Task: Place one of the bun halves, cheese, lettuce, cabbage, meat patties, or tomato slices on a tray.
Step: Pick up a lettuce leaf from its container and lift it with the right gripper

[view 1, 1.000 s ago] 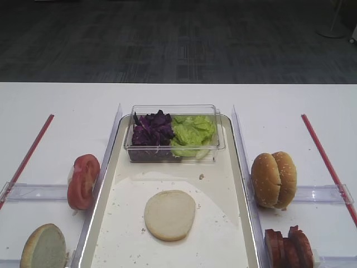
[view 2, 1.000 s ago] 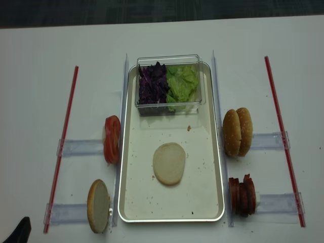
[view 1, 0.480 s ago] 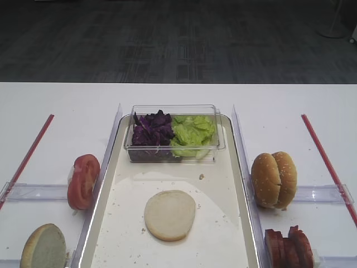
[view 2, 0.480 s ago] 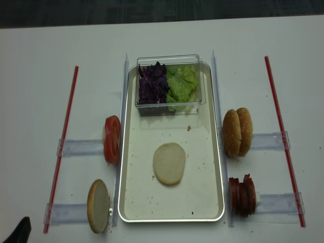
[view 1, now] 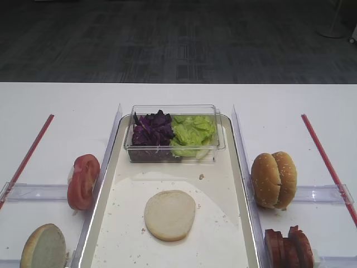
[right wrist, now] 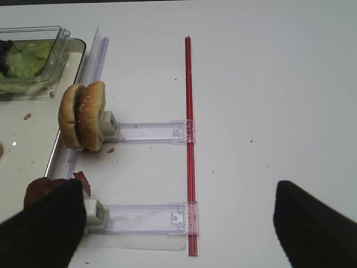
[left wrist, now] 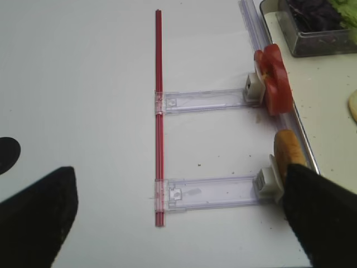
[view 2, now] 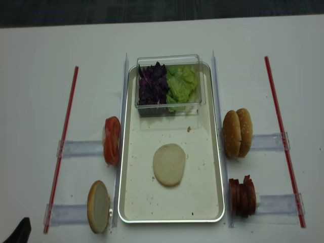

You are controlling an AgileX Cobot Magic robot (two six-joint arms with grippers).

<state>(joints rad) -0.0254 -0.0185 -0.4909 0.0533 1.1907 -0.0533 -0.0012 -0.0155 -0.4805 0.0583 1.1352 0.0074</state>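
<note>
1. Cream-white and crumb-speckled, the tray (view 2: 172, 202) lies at the middle of your table, and one pale bun half (view 2: 169, 164) already rests flat on it, cut face up.
2. Your overhead realsense view shows every station whole: tomato slices (view 2: 112, 140) and a cut-face bun (view 2: 98, 206) left of the tray, two seeded bun halves (view 2: 238, 132) and the meat patties (view 2: 242, 196) to its right.
3. Your front high view cuts the patties (view 1: 289, 247) and the left bun (view 1: 43, 246) at its bottom edge.
4. The clear plastic box (view 2: 169, 106) sits on the tray's far end, with the cabbage (view 2: 153, 84) in its left part and the lettuce (view 2: 182, 84) in its right.
5. Only the wrist views show your grippers clearly. The right gripper (right wrist: 175, 226) hovers with jaws spread wide, holding nothing; one finger covers part of the patties.
6. The left gripper (left wrist: 181, 220) also stands wide and empty, one dark finger (left wrist: 321, 215) overlapping the near bun.
7. No cheese is discernible.
</note>
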